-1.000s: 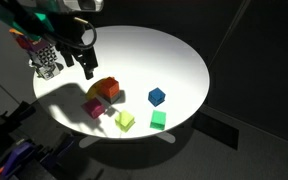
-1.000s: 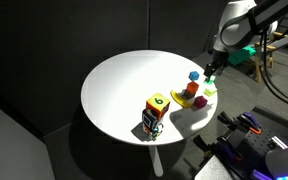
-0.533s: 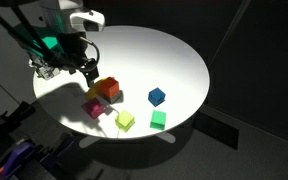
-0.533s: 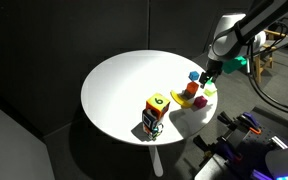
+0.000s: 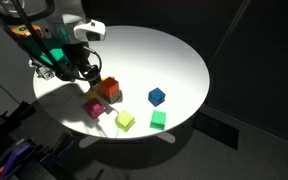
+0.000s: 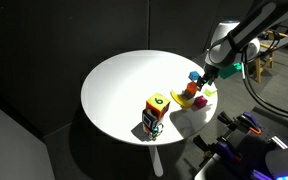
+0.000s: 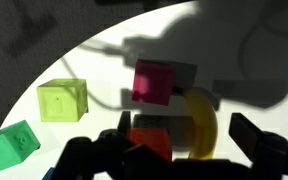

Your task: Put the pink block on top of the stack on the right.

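1. The robot's dark two-fingered claw (image 5: 84, 72) hangs low over the round white table (image 5: 174, 55), just beside the stack (image 5: 109, 88) of small cubes, orange on top and darker red below.
2. The claw stands wide open and has hold of nothing. In the wrist view its dark fingers (image 7: 84, 158) sit well apart at the bottom edge, with the orange top cube (image 7: 151, 140) showing between them.
3. The small magenta-pink cube (image 5: 94, 107) lies on the table, near the stack on the side toward the table's edge and apart from it. In the wrist view the pink block (image 7: 152, 82) sits just beyond the orange cube, partly in the arm's shadow.
4. A yellow curved piece (image 7: 199, 125) lies right beside the orange cube; whether the two touch cannot be told.
5. A lime-green cube (image 5: 125, 120) sits near the pink block, with a darker green cube (image 5: 158, 120) further along the table edge.
6. A blue cube (image 5: 156, 97) stands apart from the stack, further in on the table.
7. In an exterior view, a yellow block with a dark mark on top (image 6: 155, 112) sits on a small multicoloured pile, well apart from the other blocks.
8. Nothing lies between the claw and the pink block except the stack and the yellow piece.
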